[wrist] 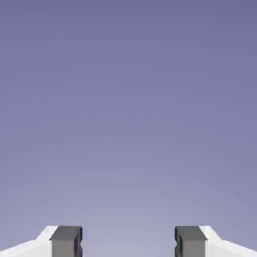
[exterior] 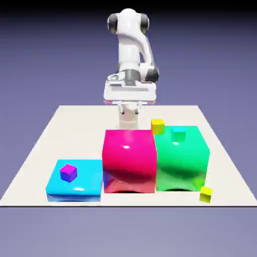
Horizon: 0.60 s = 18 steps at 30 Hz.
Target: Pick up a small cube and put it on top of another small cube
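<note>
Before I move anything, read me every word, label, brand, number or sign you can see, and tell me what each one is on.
There are none: no readable text shows on the arm, the gripper, the blocks, the small cubes or the table.

Bright light washes the pale table (exterior: pixel 75 130) nearly white; small glare spots sit on the glossy blocks (exterior: pixel 129 158), whose lower fronts darken. Black shades the exterior view's top edge. The hand view's backdrop (wrist: pixel 128 110) pales downward, smooth, with faint banding.
</note>
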Motion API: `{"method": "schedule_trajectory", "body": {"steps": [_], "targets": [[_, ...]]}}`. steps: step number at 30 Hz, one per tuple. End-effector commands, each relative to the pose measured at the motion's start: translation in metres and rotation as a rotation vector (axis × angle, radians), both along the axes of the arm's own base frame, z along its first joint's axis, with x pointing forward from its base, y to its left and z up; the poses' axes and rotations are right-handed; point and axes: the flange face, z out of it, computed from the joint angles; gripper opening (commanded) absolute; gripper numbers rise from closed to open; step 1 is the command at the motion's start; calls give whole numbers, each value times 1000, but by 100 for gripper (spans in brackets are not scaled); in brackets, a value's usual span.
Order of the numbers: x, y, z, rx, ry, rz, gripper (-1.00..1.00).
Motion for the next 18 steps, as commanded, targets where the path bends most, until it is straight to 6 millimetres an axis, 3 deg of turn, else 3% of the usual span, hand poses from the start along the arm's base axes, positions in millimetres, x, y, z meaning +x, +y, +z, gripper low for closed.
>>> {"method": "schedule_trajectory", "body": {"steps": [1,5,9,14,18], "targets": [[1,0,17,35,-16,-49,0],[-4,7,85,174,-80,-225,0],[-15,30,144,310,-137,-371,0],[-31,82,198,465,-187,-520,0],[-38,139,220,568,-200,-622,0]]}}
